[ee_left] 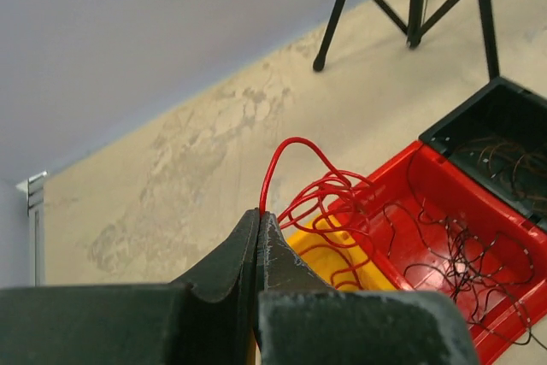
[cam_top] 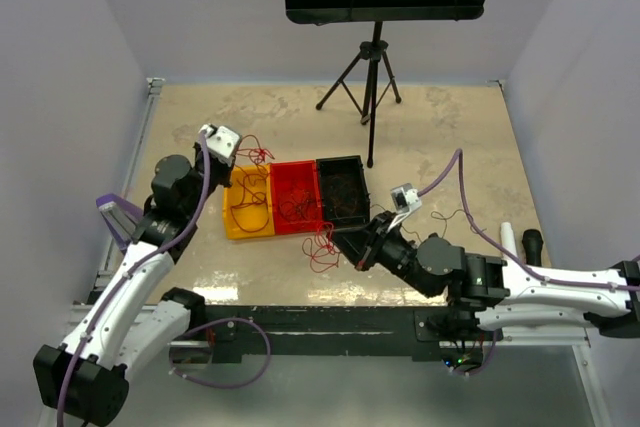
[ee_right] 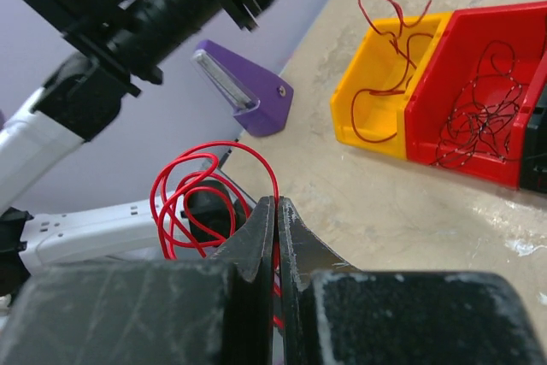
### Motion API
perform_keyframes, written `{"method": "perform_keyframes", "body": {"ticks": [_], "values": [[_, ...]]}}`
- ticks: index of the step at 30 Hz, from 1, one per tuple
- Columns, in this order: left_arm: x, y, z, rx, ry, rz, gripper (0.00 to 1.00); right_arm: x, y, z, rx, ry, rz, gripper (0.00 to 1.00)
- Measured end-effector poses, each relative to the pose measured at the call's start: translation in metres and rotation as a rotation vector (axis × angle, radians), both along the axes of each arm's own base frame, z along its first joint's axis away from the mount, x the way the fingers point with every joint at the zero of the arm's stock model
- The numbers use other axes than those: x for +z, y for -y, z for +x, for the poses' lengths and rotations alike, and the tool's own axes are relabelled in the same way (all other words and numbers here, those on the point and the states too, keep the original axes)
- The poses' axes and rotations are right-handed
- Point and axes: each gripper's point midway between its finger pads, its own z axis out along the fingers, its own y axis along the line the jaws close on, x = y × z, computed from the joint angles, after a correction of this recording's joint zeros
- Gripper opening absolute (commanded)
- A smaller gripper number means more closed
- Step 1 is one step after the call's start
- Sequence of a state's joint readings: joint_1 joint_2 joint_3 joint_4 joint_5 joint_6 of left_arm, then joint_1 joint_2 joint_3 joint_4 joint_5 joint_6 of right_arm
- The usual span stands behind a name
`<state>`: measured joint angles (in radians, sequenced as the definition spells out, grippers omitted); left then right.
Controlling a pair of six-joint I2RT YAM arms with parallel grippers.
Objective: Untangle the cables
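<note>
My left gripper (cam_top: 236, 155) (ee_left: 259, 212) is shut on a red cable (ee_left: 295, 144) and holds it above the yellow bin (cam_top: 232, 219), with its curly loops hanging toward the bin (ee_left: 318, 250). My right gripper (cam_top: 347, 247) (ee_right: 276, 201) is shut on another red cable (ee_right: 184, 167), lifted in loops in front of the bins (cam_top: 322, 247). Thin dark cables lie in the red bin (cam_top: 308, 169) (ee_left: 444, 245) and in the black bin (cam_top: 340, 162). More red cable lies in the yellow bin (ee_right: 369, 117).
A black music stand's tripod (cam_top: 368, 77) stands behind the bins. A purple block (cam_top: 118, 212) (ee_right: 244, 83) sits at the left table edge. A white and a black object (cam_top: 520, 239) lie at the right. A loose dark cable (cam_top: 455, 217) lies beside the right arm.
</note>
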<state>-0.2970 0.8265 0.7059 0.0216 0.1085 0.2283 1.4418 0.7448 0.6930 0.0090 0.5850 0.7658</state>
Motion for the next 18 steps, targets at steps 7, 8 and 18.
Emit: {"method": "perform_keyframes", "body": {"ticks": [7,8,18], "values": [[-0.047,-0.008,-0.004,0.036,-0.103,0.044,0.00,0.012,0.008,0.004,-0.030,0.008,-0.005,0.00],[-0.054,-0.009,-0.006,0.035,-0.118,0.055,0.00,0.011,0.009,0.004,-0.031,0.008,-0.009,0.00],[-0.137,-0.017,-0.017,0.016,-0.343,0.208,0.24,0.019,-0.001,0.013,-0.074,0.015,-0.056,0.00]]}}
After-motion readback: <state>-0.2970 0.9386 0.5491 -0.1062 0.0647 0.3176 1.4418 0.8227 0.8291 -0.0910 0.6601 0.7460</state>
